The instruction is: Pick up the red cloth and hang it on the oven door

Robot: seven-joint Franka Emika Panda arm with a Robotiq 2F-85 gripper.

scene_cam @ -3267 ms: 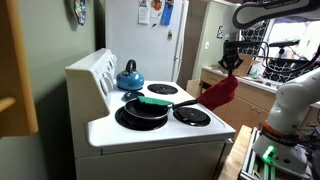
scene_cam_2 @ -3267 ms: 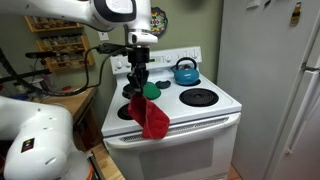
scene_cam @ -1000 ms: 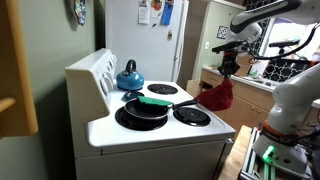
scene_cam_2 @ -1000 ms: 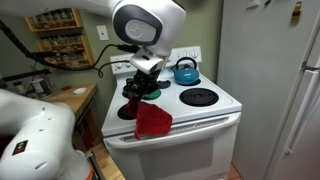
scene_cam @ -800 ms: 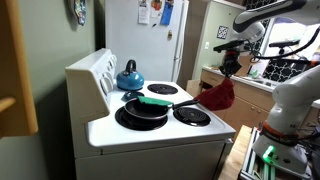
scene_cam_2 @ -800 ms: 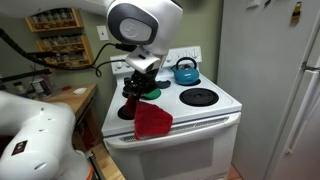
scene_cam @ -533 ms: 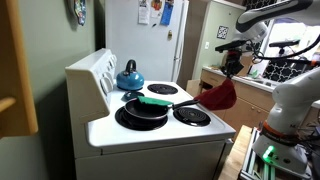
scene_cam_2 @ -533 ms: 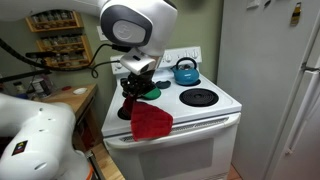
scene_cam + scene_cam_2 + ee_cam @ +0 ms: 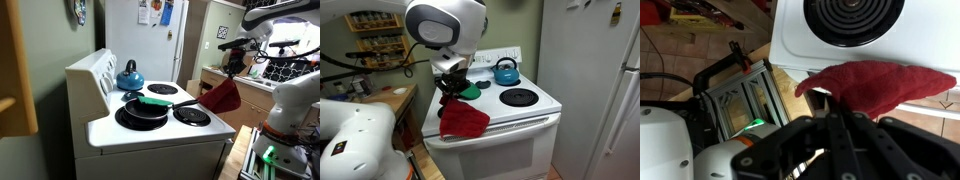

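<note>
The red cloth (image 9: 464, 120) hangs bunched from my gripper (image 9: 451, 97), which is shut on its upper edge. It dangles just in front of the stove's front left corner, level with the top of the white oven door (image 9: 510, 152) and its handle. Seen from the side in an exterior view, the gripper (image 9: 234, 70) holds the red cloth (image 9: 222, 97) beyond the range's front edge. In the wrist view the red cloth (image 9: 885, 85) drapes over the fingertips of the gripper (image 9: 830, 102), below the white stove top (image 9: 790, 40). I cannot tell whether the cloth touches the door.
On the range stand a blue kettle (image 9: 504, 72), a black pan (image 9: 145, 109) and a green utensil (image 9: 156, 101). A tall white refrigerator (image 9: 592, 85) stands beside the stove. A wooden counter (image 9: 392, 100) lies on the arm's side, and a metal frame (image 9: 740, 95) stands on it.
The gripper has moved a little further out from the stove front, still carrying the cloth. The cloth has swung with it and now hangs wider and flatter.
</note>
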